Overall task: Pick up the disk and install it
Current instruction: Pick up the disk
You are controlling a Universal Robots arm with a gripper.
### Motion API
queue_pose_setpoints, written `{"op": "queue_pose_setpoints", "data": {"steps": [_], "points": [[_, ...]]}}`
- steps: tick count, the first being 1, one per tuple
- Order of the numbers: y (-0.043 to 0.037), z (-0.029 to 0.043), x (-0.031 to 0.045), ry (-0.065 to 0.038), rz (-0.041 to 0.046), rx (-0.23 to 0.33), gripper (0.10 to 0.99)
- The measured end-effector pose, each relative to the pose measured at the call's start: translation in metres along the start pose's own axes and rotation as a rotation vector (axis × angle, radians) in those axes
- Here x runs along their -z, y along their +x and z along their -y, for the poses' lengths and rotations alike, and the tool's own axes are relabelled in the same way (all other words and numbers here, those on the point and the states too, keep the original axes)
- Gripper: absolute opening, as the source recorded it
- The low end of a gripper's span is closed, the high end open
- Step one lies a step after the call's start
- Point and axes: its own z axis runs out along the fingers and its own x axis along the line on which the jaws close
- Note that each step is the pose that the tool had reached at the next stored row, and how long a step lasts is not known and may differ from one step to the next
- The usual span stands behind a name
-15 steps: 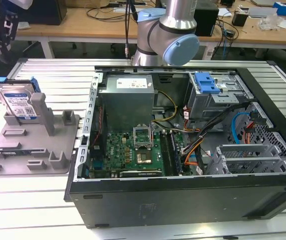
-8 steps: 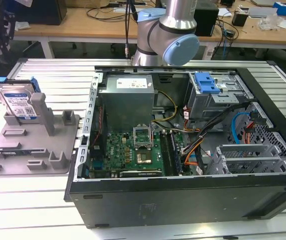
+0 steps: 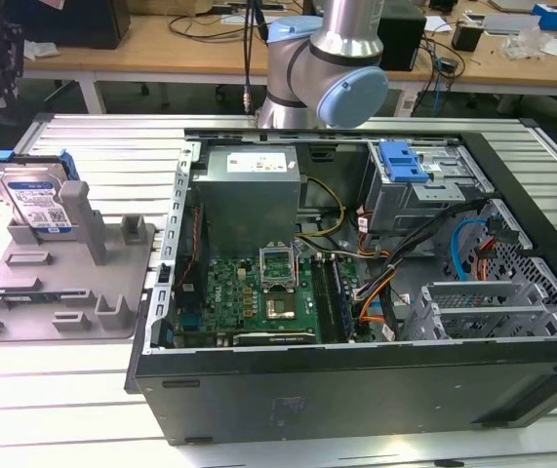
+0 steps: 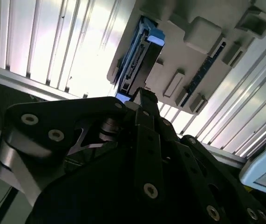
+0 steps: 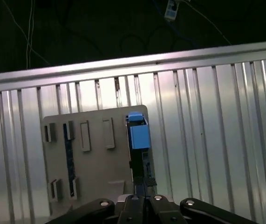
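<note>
Exterior view: the disk [image 3: 36, 200] stands on edge in the grey holder [image 3: 63, 292] at the exterior view's left, well apart from the open case [image 3: 356, 390]. The arm [image 3: 327, 58] stands behind the case. The disk's label is white and blue, and we make out printed writing on it.

Second wrist view: the claw [image 4: 143, 95] hangs above the disk [image 4: 139, 60], apart from it. We see the disk edge-on in its blue frame.

First wrist view: the claw [image 5: 140, 179] looks clenched on nothing and lines up over the disk [image 5: 139, 135], whose blue frame end faces us.

Risks, as we judge them: a clenched claw coming down would strike the disk's upper edge. An off-centre grip could tip the disk or jam it in its slot. The loose cables [image 3: 434, 234] in the case could snag the disk near the bay [image 3: 424, 185].
</note>
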Motion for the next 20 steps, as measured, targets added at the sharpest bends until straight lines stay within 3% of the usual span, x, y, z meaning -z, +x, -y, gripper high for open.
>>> {"op": "queue_pose_setpoints", "data": {"steps": [3, 20], "points": [[0.0, 0.0, -0.0001, 0.001, -0.0029, 0.062, 0.106], [0.0, 0.0001, -0.0015, 0.011, -0.002, 0.063, 0.106]]}}
